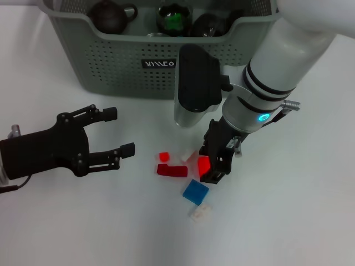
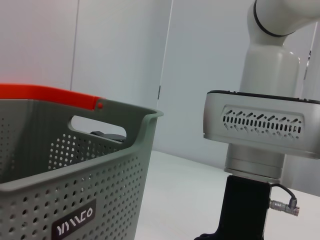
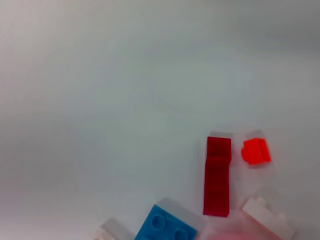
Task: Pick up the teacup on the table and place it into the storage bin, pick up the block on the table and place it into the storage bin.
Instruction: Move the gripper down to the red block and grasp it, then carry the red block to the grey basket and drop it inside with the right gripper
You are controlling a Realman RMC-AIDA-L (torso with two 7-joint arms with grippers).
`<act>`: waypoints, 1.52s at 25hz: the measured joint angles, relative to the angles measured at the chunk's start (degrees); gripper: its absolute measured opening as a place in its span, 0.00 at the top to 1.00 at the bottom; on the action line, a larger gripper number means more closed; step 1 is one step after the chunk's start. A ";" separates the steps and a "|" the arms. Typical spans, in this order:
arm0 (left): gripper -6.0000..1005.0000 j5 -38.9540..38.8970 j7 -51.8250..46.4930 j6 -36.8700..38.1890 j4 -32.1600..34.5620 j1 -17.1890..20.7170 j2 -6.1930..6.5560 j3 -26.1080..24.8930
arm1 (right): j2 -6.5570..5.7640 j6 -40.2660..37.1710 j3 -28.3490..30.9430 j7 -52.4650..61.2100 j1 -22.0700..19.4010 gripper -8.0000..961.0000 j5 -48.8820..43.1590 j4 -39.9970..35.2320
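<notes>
Right gripper, low at frame centre, fingers part open around a bright red block amid scattered blocks on the white table; left gripper, mid-left, fingers spread and empty; storage bin along the top edge.
</notes>
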 joint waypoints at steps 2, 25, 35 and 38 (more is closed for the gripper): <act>0.13 0.00 0.00 0.00 -0.17 0.00 0.00 0.01 | 0.00 0.08 0.00 0.06 0.00 0.33 0.00 0.05; 0.13 0.00 0.04 0.00 -0.59 -0.09 0.09 0.01 | 0.03 2.27 -2.54 0.42 0.22 0.39 1.25 0.07; 0.13 0.65 0.08 0.21 -0.39 -0.18 0.11 0.16 | -0.81 -0.71 -1.53 2.08 0.51 0.54 0.90 -1.33; 0.13 3.47 -0.16 0.54 0.44 -0.64 0.33 0.15 | -1.12 -6.99 2.58 3.22 0.24 0.54 -1.94 -5.23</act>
